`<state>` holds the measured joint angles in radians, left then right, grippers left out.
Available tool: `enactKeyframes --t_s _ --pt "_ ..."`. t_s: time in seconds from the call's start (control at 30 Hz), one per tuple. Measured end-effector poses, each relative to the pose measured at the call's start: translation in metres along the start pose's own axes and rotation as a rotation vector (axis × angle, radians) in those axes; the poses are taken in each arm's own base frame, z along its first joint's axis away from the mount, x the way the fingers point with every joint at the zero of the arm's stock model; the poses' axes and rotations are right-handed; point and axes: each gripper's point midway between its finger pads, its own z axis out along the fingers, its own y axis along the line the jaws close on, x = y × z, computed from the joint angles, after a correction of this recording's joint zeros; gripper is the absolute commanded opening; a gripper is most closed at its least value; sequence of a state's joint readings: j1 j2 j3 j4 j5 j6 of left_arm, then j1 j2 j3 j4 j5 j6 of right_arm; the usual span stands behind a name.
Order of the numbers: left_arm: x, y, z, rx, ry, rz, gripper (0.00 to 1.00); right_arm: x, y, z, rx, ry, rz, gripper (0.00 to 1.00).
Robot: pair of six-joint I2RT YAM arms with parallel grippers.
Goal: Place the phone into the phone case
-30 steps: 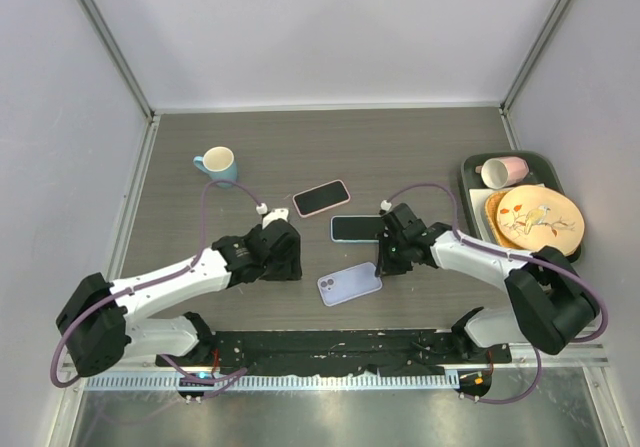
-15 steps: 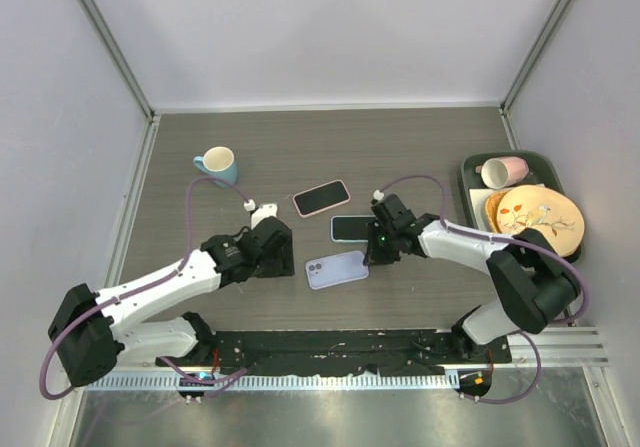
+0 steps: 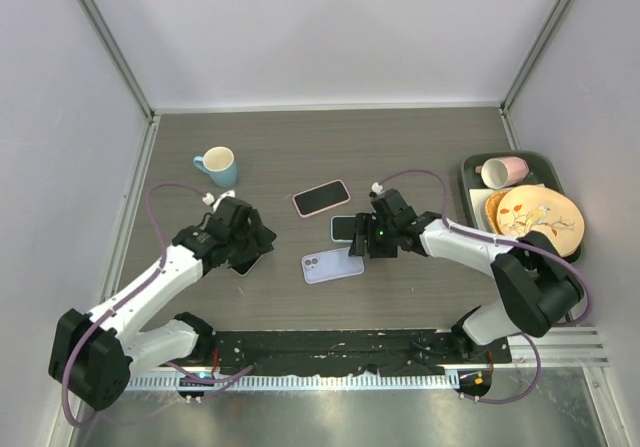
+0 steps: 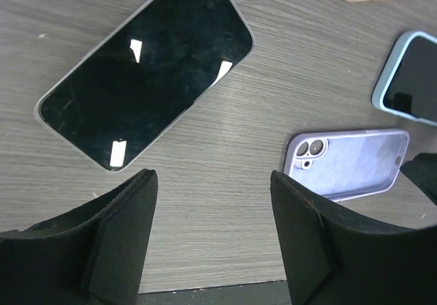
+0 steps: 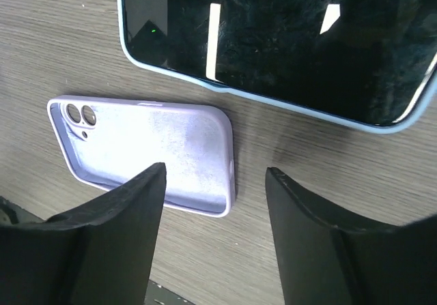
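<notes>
A bare black phone [image 4: 143, 73] lies screen up on the table, just ahead of my left gripper [image 4: 213, 202]. That gripper is open with only bare table between its fingers. In the top view the left gripper [image 3: 243, 252] hides most of this phone. The lilac phone case [image 3: 333, 265] lies hollow side up at the table's middle. My right gripper [image 3: 358, 252] stands open over the case's right end. In the right wrist view the case [image 5: 147, 151] reaches in between the open fingers [image 5: 130, 209] of that gripper [image 5: 215, 182] and nothing is gripped.
A phone in a light blue case [image 3: 345, 228] lies right behind the lilac case, under the right wrist. A pink-cased phone [image 3: 321, 197] lies further back. A blue mug [image 3: 216, 163] stands at the back left. A dark tray [image 3: 466, 182] at the right holds a pink cup [image 3: 503, 171] and a plate [image 3: 540, 219].
The right gripper, shut before, has opened after the lilac case slid left and away from the near edge. The left arm swung left and its jaws widened a little.
</notes>
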<state>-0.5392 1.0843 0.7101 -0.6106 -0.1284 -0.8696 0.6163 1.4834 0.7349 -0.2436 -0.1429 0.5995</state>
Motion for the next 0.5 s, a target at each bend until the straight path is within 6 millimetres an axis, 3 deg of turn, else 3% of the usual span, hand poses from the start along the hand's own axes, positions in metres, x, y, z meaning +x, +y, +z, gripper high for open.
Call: enactKeyframes --t_s 0.27,0.4,0.5 --pt "-0.008 0.055 -0.007 -0.031 -0.045 -0.262 0.72 -0.029 0.012 -0.024 -0.001 -0.095 -0.047 0.73" --pt "0.0 0.079 -0.004 -0.028 -0.042 -0.404 0.7 -0.058 0.037 -0.031 -0.046 -0.139 -0.097 0.72" --pt "0.006 0.089 0.0 -0.031 -0.027 -0.479 0.68 -0.074 0.063 -0.024 -0.099 -0.145 -0.14 0.7"
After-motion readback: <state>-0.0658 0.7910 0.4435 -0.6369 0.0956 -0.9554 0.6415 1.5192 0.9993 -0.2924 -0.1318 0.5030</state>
